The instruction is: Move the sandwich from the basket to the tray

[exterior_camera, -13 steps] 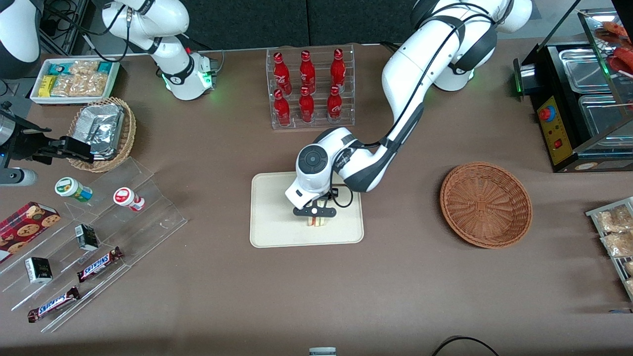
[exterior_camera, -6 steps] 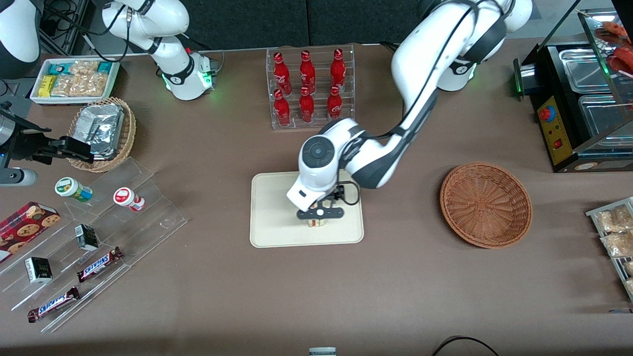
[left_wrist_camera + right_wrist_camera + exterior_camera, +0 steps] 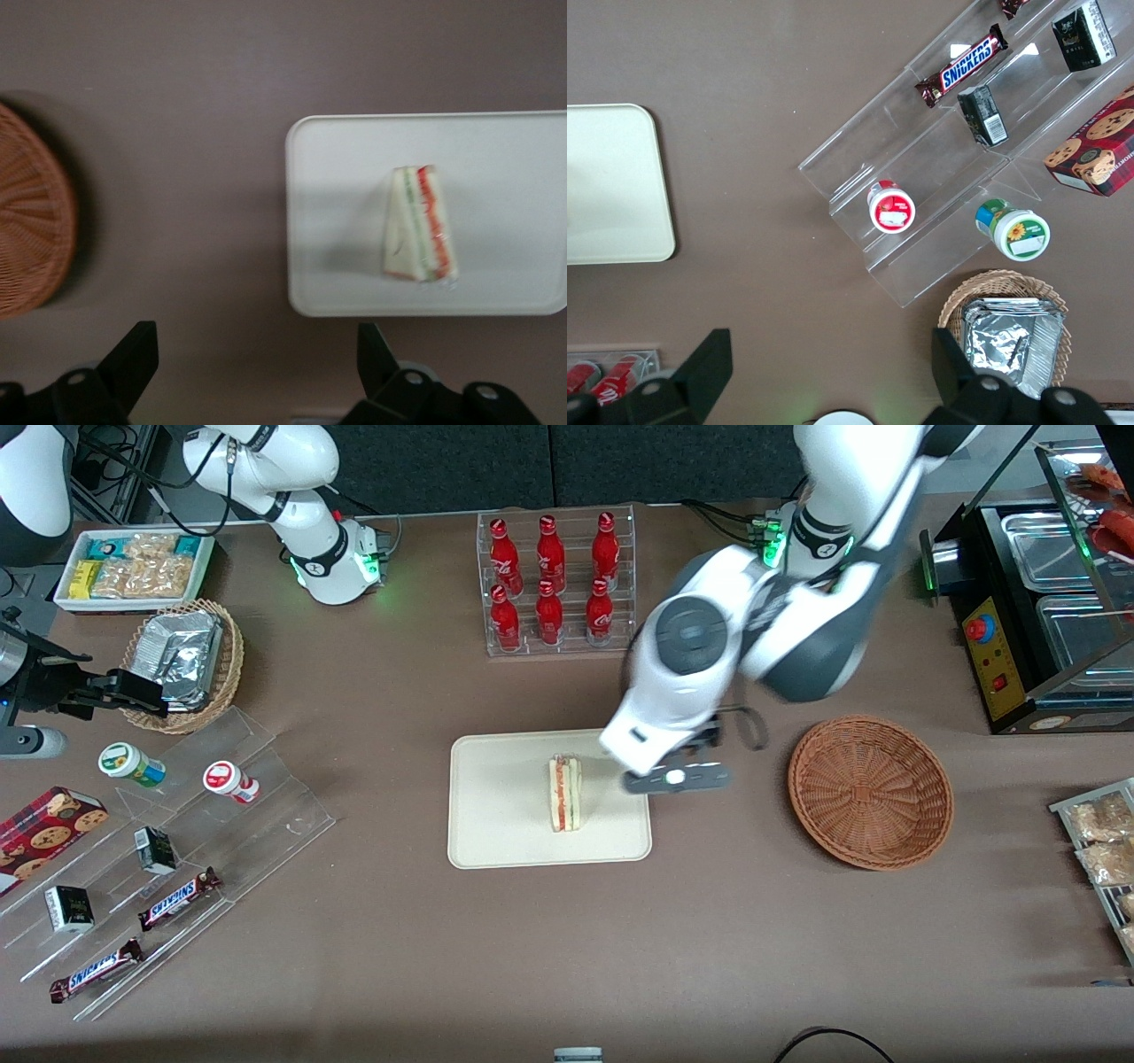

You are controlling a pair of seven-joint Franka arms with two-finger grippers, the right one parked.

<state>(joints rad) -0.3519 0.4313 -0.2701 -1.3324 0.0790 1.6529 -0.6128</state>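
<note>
**Sandwich down on the tray, claw clear**

Sandwich [image 3: 565,794] stands on its edge on the tray [image 3: 496,815], near the middle, filling stripe showing. Nothing touches it. You see the same from the wrist camera: sandwich [image 3: 418,225] inside the tray rim [image 3: 292,221], with bare tray all round it.

Gripper [image 3: 675,778] hangs above the table just off the tray's edge, between tray and basket, raised. Its fingers [image 3: 133,354] stand wide apart with nothing between them.

Step in hand, as you may judge it: the placing looks done, and the arm is in its retreat. The basket is empty. Little is left but to carry the arm up and away.

Room to move:
- Open brown table lies between tray and basket; that lane suits a withdrawal.
- The rack of red bottles [image 3: 554,584] stands farther from the front camera than the tray, near the arm's elbow; keep your swing off it.
- The sandwich sits near the tray's middle, so avoid any low pass back over the tray; a nudge could topple it.
</note>
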